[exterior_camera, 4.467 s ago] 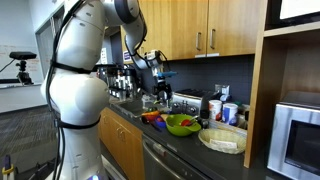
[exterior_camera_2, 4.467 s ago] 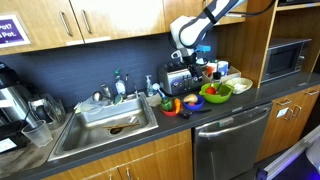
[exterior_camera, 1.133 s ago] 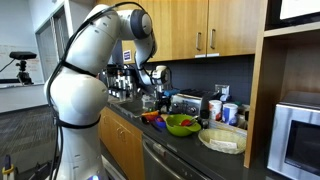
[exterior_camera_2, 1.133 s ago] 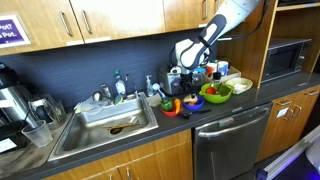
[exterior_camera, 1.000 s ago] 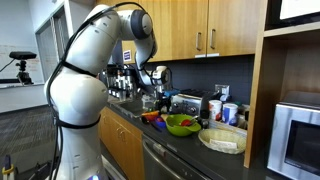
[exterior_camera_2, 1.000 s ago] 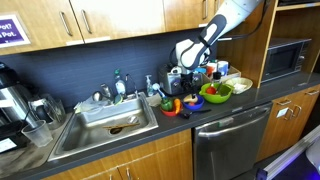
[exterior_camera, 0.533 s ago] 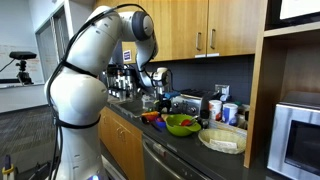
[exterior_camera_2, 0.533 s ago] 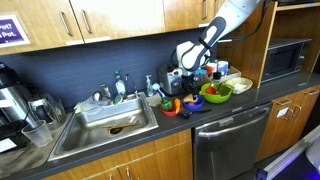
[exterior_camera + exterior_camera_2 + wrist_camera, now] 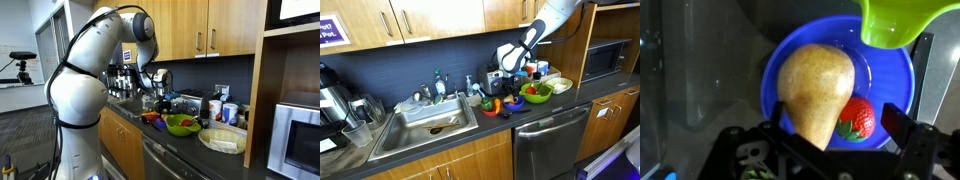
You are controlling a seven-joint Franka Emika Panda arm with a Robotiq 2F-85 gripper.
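Note:
In the wrist view a blue bowl (image 9: 890, 70) holds a tan pear (image 9: 812, 85) and a red strawberry (image 9: 858, 118) lying against it. My gripper (image 9: 838, 125) hangs open right above them, its black fingers (image 9: 904, 122) standing to either side of the pear and strawberry, with nothing gripped. In both exterior views the gripper (image 9: 160, 98) (image 9: 510, 82) hovers low over the counter beside the green bowl (image 9: 181, 124) (image 9: 536, 92). The blue bowl (image 9: 512, 102) shows below the gripper there.
The green bowl's rim (image 9: 902, 25) overlaps the blue bowl's far edge. A toaster (image 9: 498, 80) stands at the backsplash behind the gripper. Cups (image 9: 229, 112) and a white dish (image 9: 224, 140) crowd the counter; toy fruit (image 9: 490, 105) lies near the sink (image 9: 425, 125). A microwave (image 9: 605, 58) stands at the end.
Over several seconds the arm has come down from above the toaster toward the counter. In the last second it sank only slightly; the jaws stayed open.

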